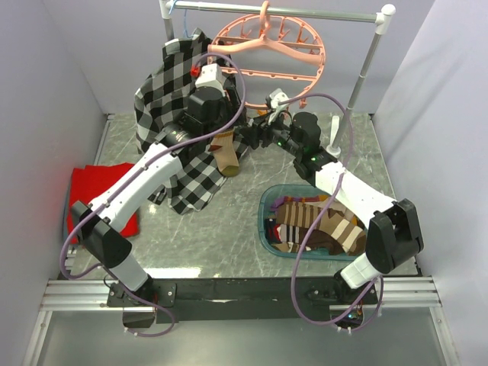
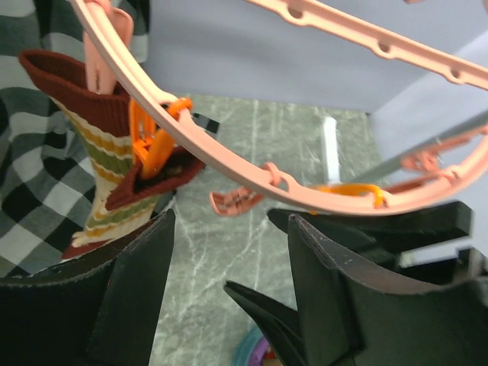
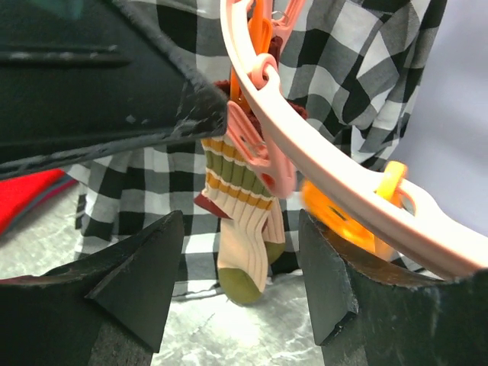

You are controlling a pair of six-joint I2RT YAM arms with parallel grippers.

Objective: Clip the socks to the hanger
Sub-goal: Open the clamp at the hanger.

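Marbled grey-green tabletop [image 1: 229, 236], pale walls on three sides. I log every position against the hanger.

Item 1. Hanger [image 1: 267, 47]: pink ring hung from the rail [image 1: 282, 9], plaid shirt [image 1: 164, 99] just to its left.

Item 2. Striped sock [image 3: 240, 221]: hangs under the hanger's near rim, cuff pinched in an orange clip [image 2: 149, 145], toe down, clear of the table.

Item 3. Left pincer [image 2: 229, 221]: fingers apart, nothing in them, just below the hanger's rim. The sock lies up and to the left of its gap, not between the fingers.

Item 4. Right pincer [image 3: 242, 221]: fingers apart, empty, under the same rim. The sock hangs beyond its gap and in line with it; I see no contact.

Item 5. Remaining socks [image 1: 320, 225]: heaped in a teal tub [image 1: 264, 217], well in front of the hanger.

Status, my judgement: this sock looks clipped and let go. Next I would back both pincers out from under the hanger without snagging the rim, then send one to the tub.
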